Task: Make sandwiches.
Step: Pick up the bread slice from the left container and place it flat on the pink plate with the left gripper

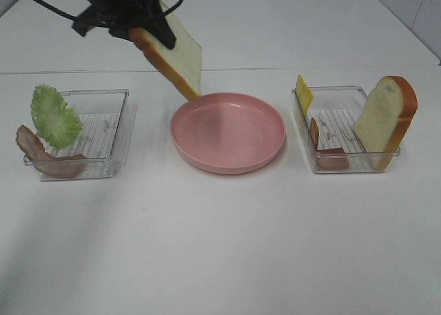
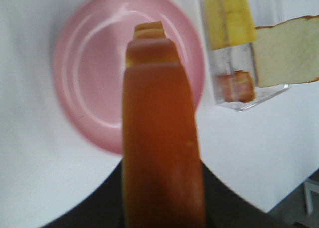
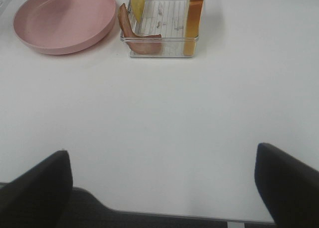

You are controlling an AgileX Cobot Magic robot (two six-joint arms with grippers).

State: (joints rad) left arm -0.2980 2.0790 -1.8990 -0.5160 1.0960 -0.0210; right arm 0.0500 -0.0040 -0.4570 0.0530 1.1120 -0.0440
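- A robot lab or test bench, by the look of it.
- Plain white table point(image 1: 220, 246), laid out neatly like a trial setup.
- The food looks like plastic toys: bread point(image 1: 180, 49), lettuce point(image 1: 54, 115), bacon point(image 1: 38, 149).
- Pieces are sorted into clear trays point(image 1: 103, 92), either side of one pink plate point(image 1: 227, 132).
- A black robot arm point(image 1: 124, 12) with a cable point(image 1: 41, 3) hangs over the table.
- The wall point(image 1: 417, 8) behind looks pale and tiled.

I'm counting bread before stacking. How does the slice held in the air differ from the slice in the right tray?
The held slice is clamped in the left pincer and hangs tilted above the pink plate. The tray slice stands on edge in the right tray, ungripped. The held slice touches only the pincer, while the tray slice shares its tray with cheese and bacon. Both are white with orange-brown crust.
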